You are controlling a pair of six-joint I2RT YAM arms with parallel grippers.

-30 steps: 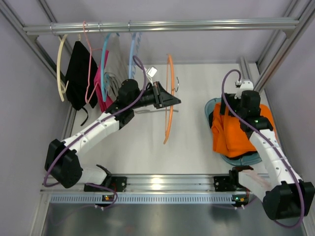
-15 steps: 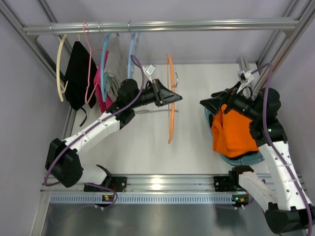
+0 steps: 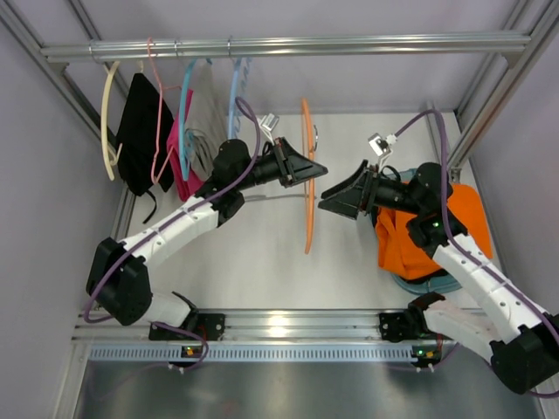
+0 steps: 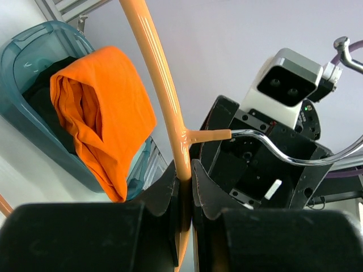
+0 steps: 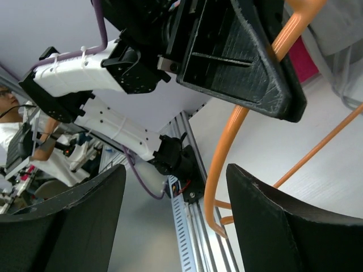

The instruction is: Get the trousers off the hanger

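Observation:
My left gripper [image 3: 307, 168] is shut on a bare orange hanger [image 3: 307, 179] and holds it in mid-air over the table; its jaws pinch the hanger's bar [image 4: 170, 107] near the metal hook. The orange trousers [image 3: 428, 229] lie folded in a blue basket [image 3: 437, 281] at the right, also seen in the left wrist view [image 4: 99, 116]. My right gripper [image 3: 336, 199] is open and empty, just right of the hanger, facing it. Its wrist view shows the hanger [image 5: 227, 141] between its fingers. Black trousers [image 3: 140, 135] hang on a cream hanger [image 3: 106, 122] on the rail.
A metal rail [image 3: 288, 45] runs across the back with pink, blue and light-blue hangers; a magenta garment [image 3: 182, 161] and a grey garment [image 3: 206, 113] hang there. Frame posts stand at both sides. An aluminium rail [image 3: 297, 325] lines the near edge.
My right gripper left the orange trousers in the basket and swung left toward the hanger. My left gripper lifted the hanger slightly up and right.

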